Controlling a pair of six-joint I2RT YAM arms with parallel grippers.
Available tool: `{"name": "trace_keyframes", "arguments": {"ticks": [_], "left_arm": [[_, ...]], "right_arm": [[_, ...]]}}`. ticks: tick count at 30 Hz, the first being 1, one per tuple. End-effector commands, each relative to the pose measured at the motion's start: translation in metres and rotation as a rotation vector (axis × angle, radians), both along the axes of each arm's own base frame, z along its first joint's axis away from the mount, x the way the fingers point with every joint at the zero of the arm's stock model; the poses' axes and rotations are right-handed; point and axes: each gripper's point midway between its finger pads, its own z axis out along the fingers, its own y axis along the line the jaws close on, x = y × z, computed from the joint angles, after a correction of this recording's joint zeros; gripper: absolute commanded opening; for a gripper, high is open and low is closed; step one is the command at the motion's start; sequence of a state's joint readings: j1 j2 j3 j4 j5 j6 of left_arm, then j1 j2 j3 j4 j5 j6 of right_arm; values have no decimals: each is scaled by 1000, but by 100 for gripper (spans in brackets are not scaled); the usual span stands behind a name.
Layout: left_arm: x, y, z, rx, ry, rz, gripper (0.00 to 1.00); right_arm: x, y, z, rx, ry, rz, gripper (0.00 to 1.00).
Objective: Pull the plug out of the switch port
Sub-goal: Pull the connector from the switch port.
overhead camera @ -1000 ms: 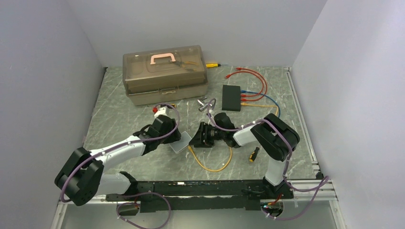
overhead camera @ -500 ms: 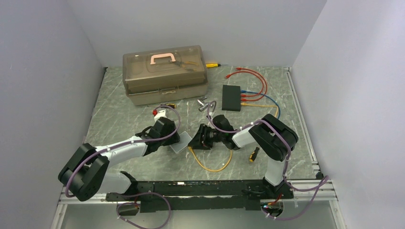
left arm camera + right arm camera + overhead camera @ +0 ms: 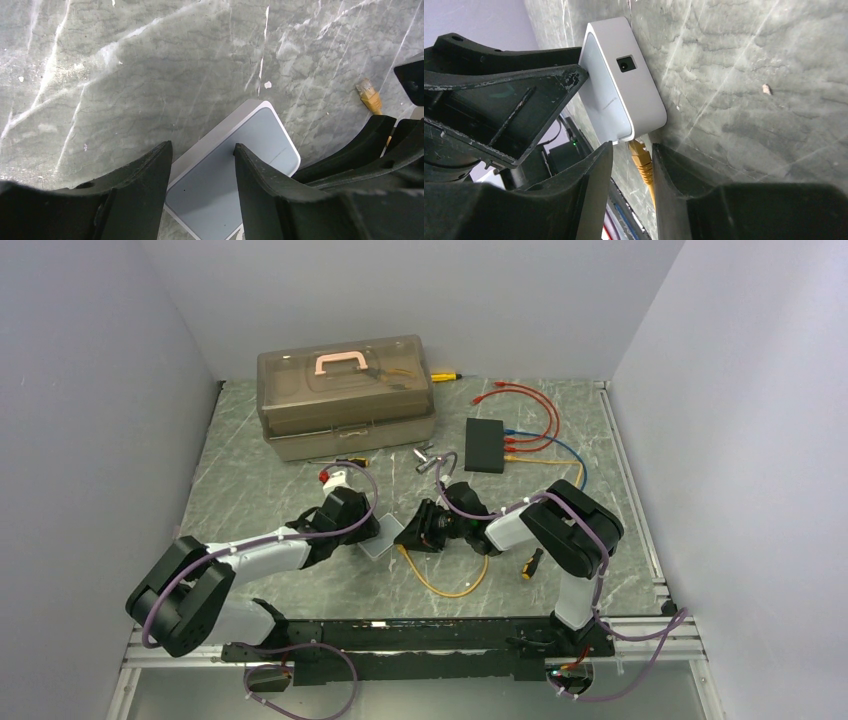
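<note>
We see a smooth, satin silver-grey box [image 3: 235, 170] under the left claw's [image 3: 202, 147] matt black plastic fingers [image 3: 142, 190]. Within the right claw [image 3: 632, 147] sits a ribbed yellow plastic plug [image 3: 641, 159], on the veined, marble-look worktop [image 3: 749, 100].

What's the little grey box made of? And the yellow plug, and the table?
Grey box: probably plastic, smooth and matte, with rounded corners and a moulded socket hole; painted metal is possible. Yellow plug: shiny moulded plastic, perhaps rubbery. Table: looks like grey-green marble with white veins, though it could be a printed sheet.
</note>
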State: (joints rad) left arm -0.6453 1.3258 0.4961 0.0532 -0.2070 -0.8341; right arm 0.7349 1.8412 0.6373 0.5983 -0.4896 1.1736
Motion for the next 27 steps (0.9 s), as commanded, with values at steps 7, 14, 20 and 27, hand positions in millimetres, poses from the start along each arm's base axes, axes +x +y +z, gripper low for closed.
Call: {"name": "trace_keyframes", "arguments": {"ticks": [7, 14, 20, 27], "left_arm": [[-10, 4, -14, 16, 39, 0, 55], [-11, 4, -16, 17, 41, 2, 55], [-12, 5, -17, 14, 43, 4, 55], [-13, 5, -20, 12, 46, 4, 55]], "right_arm": [[7, -1, -3, -19, -16, -42, 35], [4, -4, -5, -44, -24, -28, 33], [2, -7, -6, -73, -38, -5, 38], [0, -13, -8, -106, -43, 5, 37]]}}
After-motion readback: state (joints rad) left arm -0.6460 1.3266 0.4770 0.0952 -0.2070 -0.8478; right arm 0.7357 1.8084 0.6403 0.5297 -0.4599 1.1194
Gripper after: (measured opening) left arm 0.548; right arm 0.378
